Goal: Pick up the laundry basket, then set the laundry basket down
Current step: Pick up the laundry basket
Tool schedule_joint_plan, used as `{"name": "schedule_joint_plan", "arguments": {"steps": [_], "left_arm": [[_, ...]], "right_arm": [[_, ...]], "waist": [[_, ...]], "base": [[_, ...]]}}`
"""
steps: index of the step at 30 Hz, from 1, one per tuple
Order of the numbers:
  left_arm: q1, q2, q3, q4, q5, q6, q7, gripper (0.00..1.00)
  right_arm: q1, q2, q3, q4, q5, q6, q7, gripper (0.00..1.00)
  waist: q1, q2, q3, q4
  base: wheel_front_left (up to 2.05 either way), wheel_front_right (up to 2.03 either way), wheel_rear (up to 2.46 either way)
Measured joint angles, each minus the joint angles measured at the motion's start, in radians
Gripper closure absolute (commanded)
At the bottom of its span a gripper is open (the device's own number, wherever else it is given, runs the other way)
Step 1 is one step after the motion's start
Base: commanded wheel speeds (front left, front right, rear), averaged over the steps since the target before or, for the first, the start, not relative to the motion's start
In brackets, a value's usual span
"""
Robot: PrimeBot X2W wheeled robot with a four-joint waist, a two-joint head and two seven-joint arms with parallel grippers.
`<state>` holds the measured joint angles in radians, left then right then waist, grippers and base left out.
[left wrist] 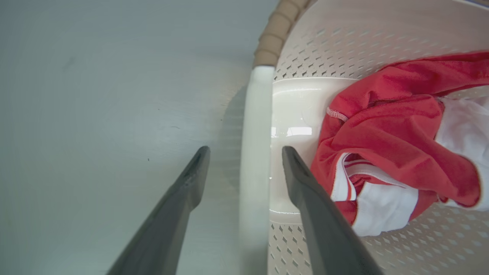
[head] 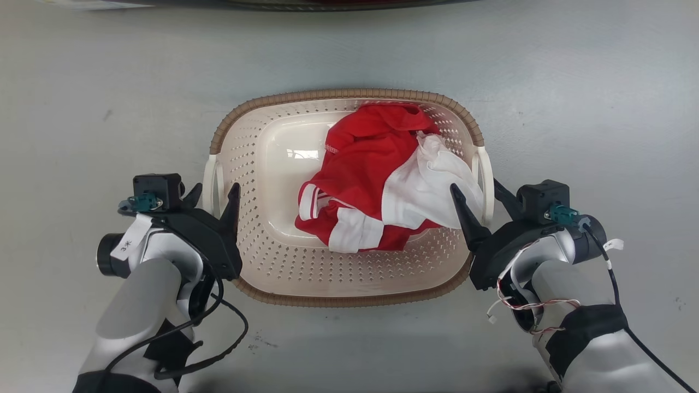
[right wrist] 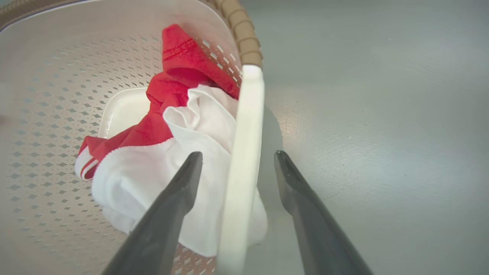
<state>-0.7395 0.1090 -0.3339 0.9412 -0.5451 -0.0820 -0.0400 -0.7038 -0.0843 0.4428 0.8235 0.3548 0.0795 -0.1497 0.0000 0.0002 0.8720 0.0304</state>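
The laundry basket (head: 256, 147), cream perforated plastic with a brown woven-look rim, sits on the grey floor in the middle of the head view. Red and white clothes (head: 371, 164) lie inside it. My left gripper (head: 215, 191) is open and straddles the basket's white left handle (head: 212, 183). In the left wrist view the handle (left wrist: 256, 133) runs between the two fingers of the left gripper (left wrist: 246, 149), with gaps on both sides. My right gripper (head: 474, 185) is open astride the right handle (head: 486, 180). In the right wrist view that handle (right wrist: 246, 126) runs between the fingers of the right gripper (right wrist: 237, 153).
Bare grey floor (head: 573, 109) surrounds the basket on all sides. A dark edge of some larger object (head: 273, 3) runs along the top of the head view, well beyond the basket.
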Motion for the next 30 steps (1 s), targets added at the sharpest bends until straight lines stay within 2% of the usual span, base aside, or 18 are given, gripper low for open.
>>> {"name": "schedule_joint_plan", "arguments": {"steps": [1, 2, 16, 30], "left_arm": [[-0.002, -0.002, 0.000, 0.008, -0.001, -0.008, 0.000, 1.00], [-0.006, -0.003, -0.002, 0.016, -0.001, -0.009, 0.003, 1.00], [-0.033, -0.028, -0.008, 0.103, -0.024, -0.033, 0.014, 1.00], [-0.077, -0.060, -0.013, 0.180, -0.072, -0.042, 0.077, 1.00]], "right_arm": [[-0.004, 0.002, 0.001, 0.006, 0.007, 0.001, 0.003, 0.83], [-0.007, 0.002, 0.004, 0.013, 0.012, 0.005, 0.008, 1.00], [-0.044, 0.008, 0.012, 0.091, 0.037, 0.013, 0.009, 1.00], [-0.060, 0.011, 0.013, 0.180, 0.078, 0.026, 0.035, 1.00]], "waist": [[-0.0001, 0.0000, 0.001, 0.001], [-0.0001, -0.0001, 0.001, 0.001], [0.0000, -0.0002, -0.018, 0.009], [0.0000, -0.0002, -0.109, 0.010]], "base": [[0.00, 0.00, 0.00], [0.00, 0.00, 0.00], [0.00, 0.00, 0.00], [0.00, 0.00, 0.00]]}}
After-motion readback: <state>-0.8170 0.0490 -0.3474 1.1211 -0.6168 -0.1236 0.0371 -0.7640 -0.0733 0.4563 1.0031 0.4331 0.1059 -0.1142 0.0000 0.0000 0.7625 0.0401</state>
